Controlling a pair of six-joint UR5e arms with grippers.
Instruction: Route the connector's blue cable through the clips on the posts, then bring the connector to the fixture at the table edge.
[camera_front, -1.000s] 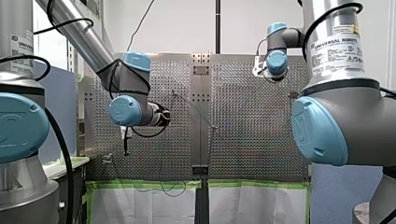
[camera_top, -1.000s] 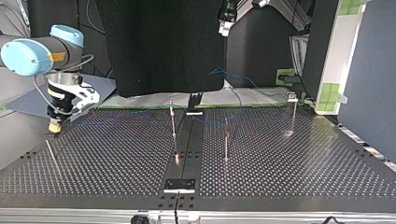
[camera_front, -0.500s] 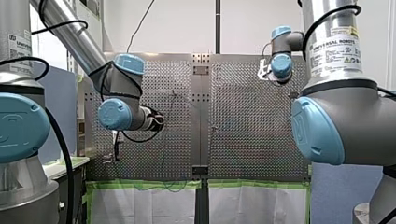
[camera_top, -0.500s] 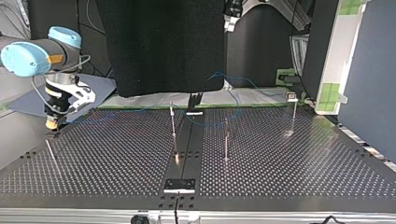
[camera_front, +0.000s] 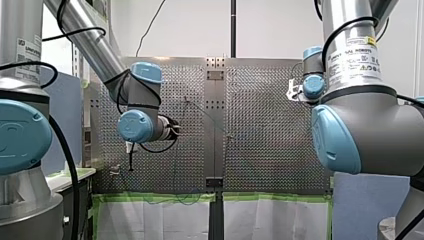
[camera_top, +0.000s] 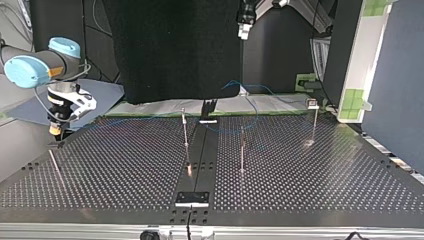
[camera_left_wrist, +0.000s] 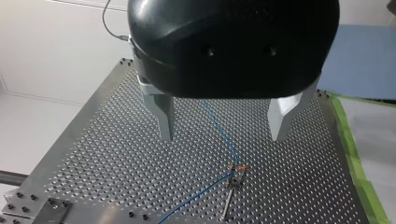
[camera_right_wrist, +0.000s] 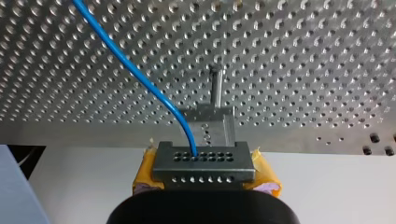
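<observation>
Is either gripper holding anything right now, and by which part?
My right gripper clamps the connector by its two ends between yellow pads, the blue cable leaving its face. My left gripper is open, holding nothing.

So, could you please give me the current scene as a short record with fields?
right gripper: shut on the connector, yellow pads showing
left gripper: open, empty, above the perforated table
blue cable: leaves the connector, trails across the table
fixture: just ahead of the connector; contact unclear
posts: three upright on the table
</observation>
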